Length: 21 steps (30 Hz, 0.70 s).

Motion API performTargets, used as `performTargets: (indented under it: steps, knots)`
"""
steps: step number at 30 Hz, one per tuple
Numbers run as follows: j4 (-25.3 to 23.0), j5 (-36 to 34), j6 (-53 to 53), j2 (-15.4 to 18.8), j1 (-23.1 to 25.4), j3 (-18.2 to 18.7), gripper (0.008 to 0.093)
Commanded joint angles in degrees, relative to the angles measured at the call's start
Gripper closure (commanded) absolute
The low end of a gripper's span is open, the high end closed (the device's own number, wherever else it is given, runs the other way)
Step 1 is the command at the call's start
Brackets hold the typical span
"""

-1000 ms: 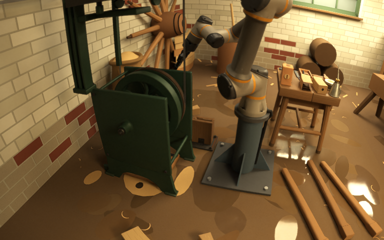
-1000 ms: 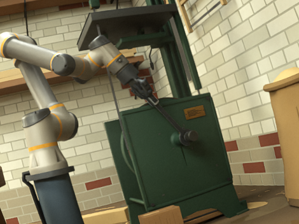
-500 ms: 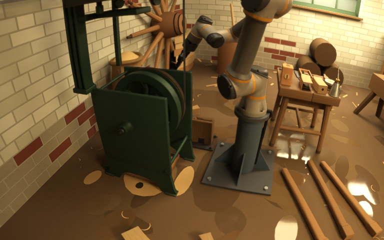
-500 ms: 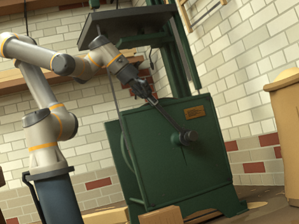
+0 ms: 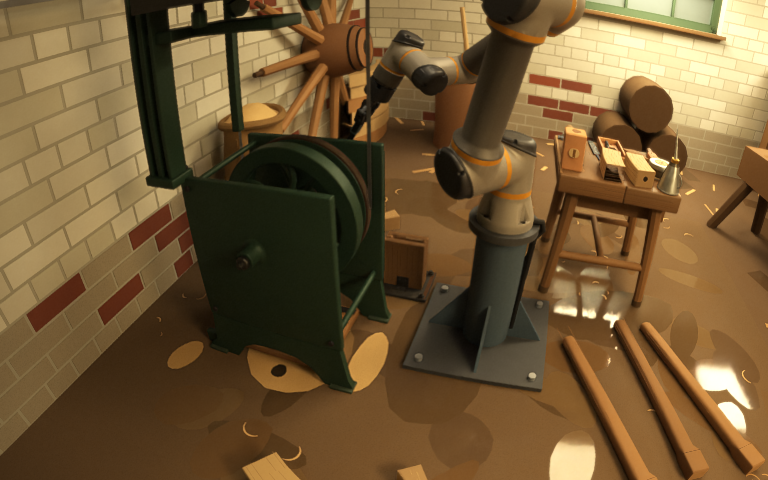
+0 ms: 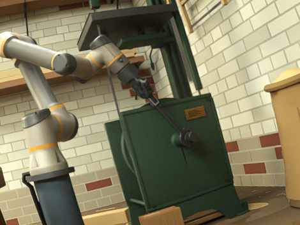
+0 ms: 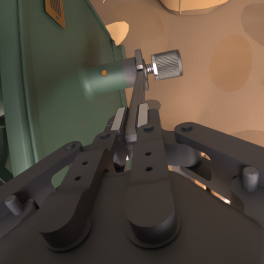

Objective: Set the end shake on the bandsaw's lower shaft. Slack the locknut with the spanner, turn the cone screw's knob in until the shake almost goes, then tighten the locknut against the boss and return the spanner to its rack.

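The spanner [image 7: 137,98] [image 6: 167,118] is a flat grey steel bar whose head sits on the locknut [image 7: 139,64] at the end of the green boss [image 7: 103,77] on the bandsaw's side panel [image 6: 178,153]. The knurled silver knob [image 7: 167,65] of the cone screw sticks out just beyond the nut, with a few threads showing between them. My gripper [image 7: 130,115] [image 6: 150,96] is up and to the left of the boss, and its two finger pads clamp the spanner's handle end from either side. From the side camera the gripper [image 5: 355,121] is mostly hidden behind the saw.
Behind the saw is a brick wall with a wooden wheel [image 5: 334,51] leaning on it. A sawdust bin [image 6: 287,134] stands to the right of the saw. Wooden blocks [image 6: 161,215] lie on the floor at its foot, and a workbench [image 5: 614,181] stands beyond my base [image 5: 481,334].
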Motion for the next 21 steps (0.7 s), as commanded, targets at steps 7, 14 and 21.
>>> performTargets:
  steps: [7, 14, 21]
  knots:
    - [0.96, -0.85, 0.54, 0.59, 0.81, -1.14, 0.0934]
    - [2.63, -2.21, 1.4, 1.61, 2.08, -2.95, 0.0934]
    - [5.0, -4.02, 2.53, 3.08, 3.75, -5.48, 0.0934]
